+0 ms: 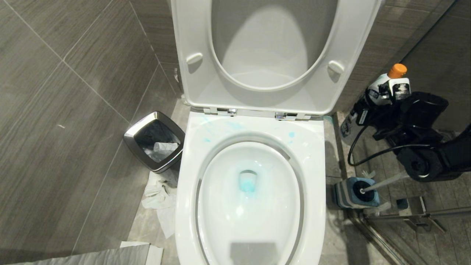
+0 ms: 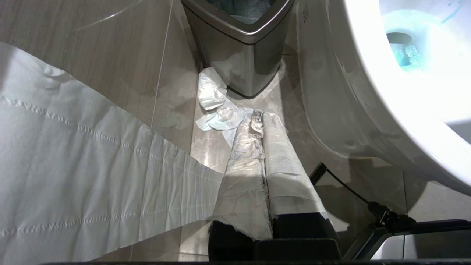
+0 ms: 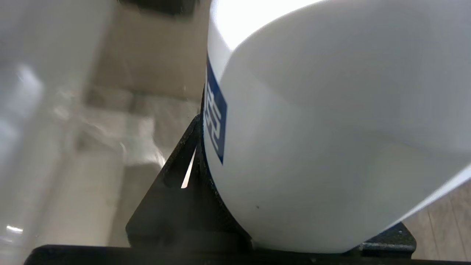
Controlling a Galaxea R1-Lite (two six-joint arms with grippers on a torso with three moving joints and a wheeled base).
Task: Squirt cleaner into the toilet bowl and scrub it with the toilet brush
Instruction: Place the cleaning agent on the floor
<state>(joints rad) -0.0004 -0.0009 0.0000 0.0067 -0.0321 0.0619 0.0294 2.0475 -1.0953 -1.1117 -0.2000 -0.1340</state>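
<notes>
Our right end effector (image 1: 382, 96) grips the white cleaner bottle (image 1: 384, 86) right of the toilet bowl (image 1: 250, 235), already blue-tinted. We should set it upright, clear of the toilet brush (image 1: 382, 183); left end effector (image 2: 259, 121) closed.

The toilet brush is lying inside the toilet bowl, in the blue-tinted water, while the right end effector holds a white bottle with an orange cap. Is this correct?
Not quite. The toilet brush is not in the toilet bowl; the head view shows it standing in its blue-and-grey holder on the floor beside the bowl. The rest is correct: the water is blue-tinted, and the right end effector holds the white bottle with an orange cap.
</notes>
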